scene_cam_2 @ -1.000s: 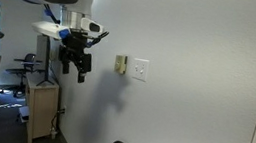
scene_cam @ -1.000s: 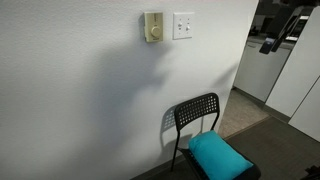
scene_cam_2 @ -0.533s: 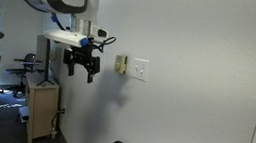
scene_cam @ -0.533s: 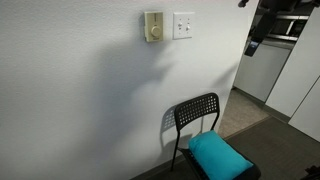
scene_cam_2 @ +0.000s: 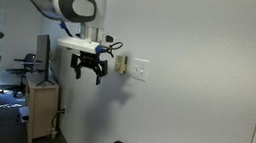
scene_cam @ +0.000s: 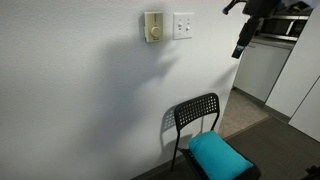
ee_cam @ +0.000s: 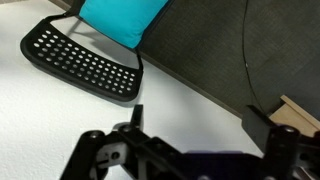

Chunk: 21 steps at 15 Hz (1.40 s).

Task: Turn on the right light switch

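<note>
High on the white wall (scene_cam: 80, 90), beside a cream dial plate (scene_cam: 152, 27), finds the right light switch (scene_cam: 183, 25) untouched. Holds the gripper (scene_cam_2: 88, 72) near it, jaws spread wide, likely lining up a fingertip press. Misses the switch in the wrist view, catching black chair (ee_cam: 85, 65) and teal cushion (ee_cam: 125, 15).

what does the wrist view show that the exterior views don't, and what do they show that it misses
Only the wrist view: a close look past the gripper, its fingertips wide apart, and a thin cable over the dark floor.

Only the exterior views: the right light switch, the cream dial plate beside it, and the arm holding the gripper clear of the wall.

Both: the black chair, its teal cushion and the white wall.
</note>
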Available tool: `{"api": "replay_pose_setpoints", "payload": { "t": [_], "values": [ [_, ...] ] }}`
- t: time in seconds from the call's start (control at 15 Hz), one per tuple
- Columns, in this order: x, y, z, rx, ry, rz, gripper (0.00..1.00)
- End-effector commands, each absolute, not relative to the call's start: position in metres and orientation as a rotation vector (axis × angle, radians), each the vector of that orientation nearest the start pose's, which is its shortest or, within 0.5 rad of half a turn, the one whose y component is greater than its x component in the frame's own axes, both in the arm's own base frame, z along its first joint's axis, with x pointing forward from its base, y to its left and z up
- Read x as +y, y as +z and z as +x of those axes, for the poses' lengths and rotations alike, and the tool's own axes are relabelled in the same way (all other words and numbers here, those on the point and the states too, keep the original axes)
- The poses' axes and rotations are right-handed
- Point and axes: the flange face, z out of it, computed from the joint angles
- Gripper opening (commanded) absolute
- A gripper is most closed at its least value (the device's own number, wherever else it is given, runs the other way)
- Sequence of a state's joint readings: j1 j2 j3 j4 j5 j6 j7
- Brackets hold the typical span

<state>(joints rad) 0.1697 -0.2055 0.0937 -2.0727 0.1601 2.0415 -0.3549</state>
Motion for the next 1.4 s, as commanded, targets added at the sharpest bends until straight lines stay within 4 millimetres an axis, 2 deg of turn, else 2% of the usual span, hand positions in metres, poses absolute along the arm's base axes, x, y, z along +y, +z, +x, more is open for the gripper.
{"api": "replay_pose_setpoints", "payload": {
  "t": [0.0,0.53,0.93,1.33],
  "values": [
    [0.145,0.537,0.492,-0.827,-0.273,-2.892,1.00],
    [0.139,0.523,0.512,-0.919,-0.204,-3.046,1.00],
    [0.141,0.515,0.540,-1.033,-0.217,-3.075,1.00],
    [0.147,0.508,0.577,-1.386,-0.274,-3.038,1.00]
  ]
}}
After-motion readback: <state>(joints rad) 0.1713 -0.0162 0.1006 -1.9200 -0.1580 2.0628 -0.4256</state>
